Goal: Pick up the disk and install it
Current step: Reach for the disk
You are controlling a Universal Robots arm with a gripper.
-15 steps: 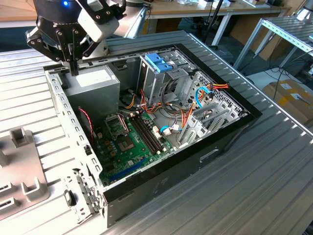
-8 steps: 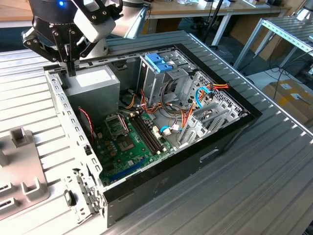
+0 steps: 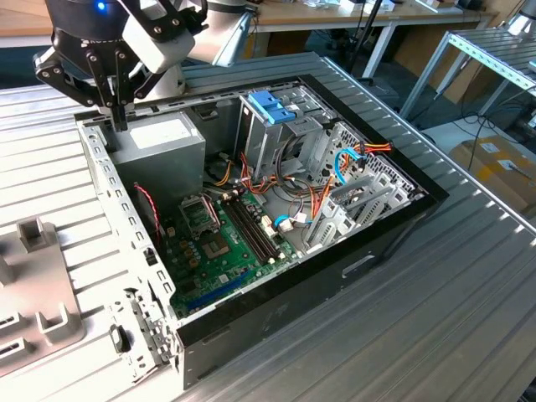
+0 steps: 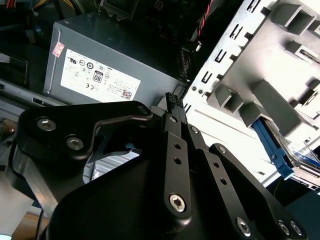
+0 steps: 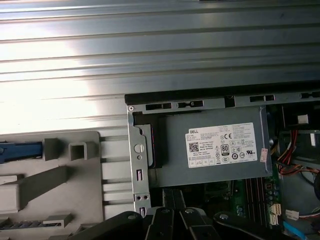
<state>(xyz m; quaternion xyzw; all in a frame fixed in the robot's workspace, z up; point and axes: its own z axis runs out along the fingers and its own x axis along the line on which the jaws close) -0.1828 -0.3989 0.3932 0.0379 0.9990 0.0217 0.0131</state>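
The ribbed metal surface (image 3: 435, 293) lies open and bare on the exterior view's right and near side of the open computer case (image 3: 99, 172). The case's perforated left wall stands as an edge between its inside and the grey holder (image 3: 33, 285) just beside it on the exterior view's left. Inside, the big grey power supply (image 3: 159, 142) fills the far-left corner. The metal cage with a blue top (image 3: 272, 109) rises to its right, and loose cables cross above the green board (image 3: 218, 251). The gripper (image 3: 118, 117) hangs over that far-left corner, at the wall's rim beside the power supply, its jaws pressed together on nothing. The disk (image 4: 272, 147) lies in the grey holder outside the case, blue rail showing, beyond the wall and well apart from the jaws.
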